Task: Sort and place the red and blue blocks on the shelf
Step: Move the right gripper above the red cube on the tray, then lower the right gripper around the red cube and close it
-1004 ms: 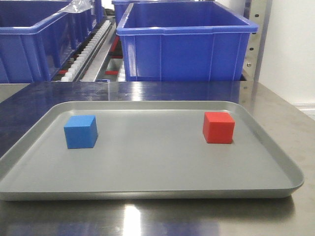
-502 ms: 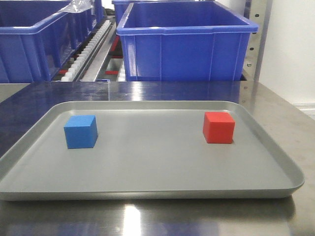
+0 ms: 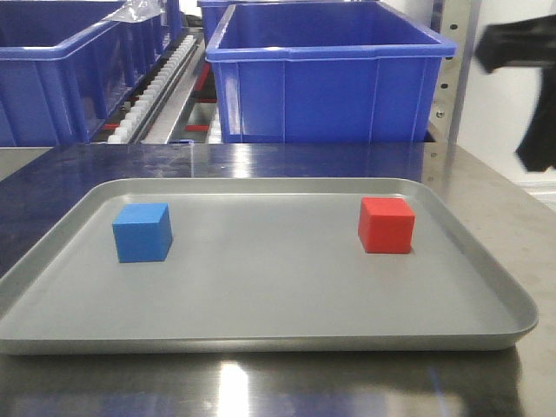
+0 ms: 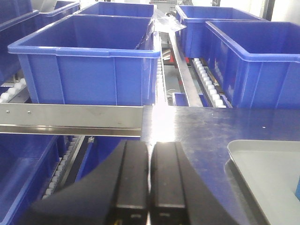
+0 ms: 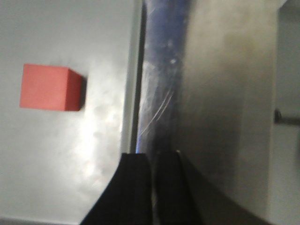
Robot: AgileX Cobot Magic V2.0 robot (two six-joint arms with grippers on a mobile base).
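Because neither cube is on the shelf (image 4: pixel 70 119) yet, sorting looks unstarted. On the tray (image 3: pixel 261 330), the blue block (image 3: pixel 142 232) sits at nine o'clock and the red block (image 3: pixel 386 225) at three. The left gripper (image 4: pixel 150 146) is pressed together and empty; the right gripper (image 5: pixel 151 158) seems likewise, though blurred.

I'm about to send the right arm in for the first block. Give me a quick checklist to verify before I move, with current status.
1. The red block sits free on the tray: ok.
2. The blue block is well apart from it: ok.
3. The right gripper is open for a grasp: not ok, jaws together.
4. The right gripper is over the red block: not ok, it is at the tray's edge with the block off to one side.
5. The left gripper is out of the way: ok, shut, off the tray.
6. A free spot on the shelf: cannot tell.
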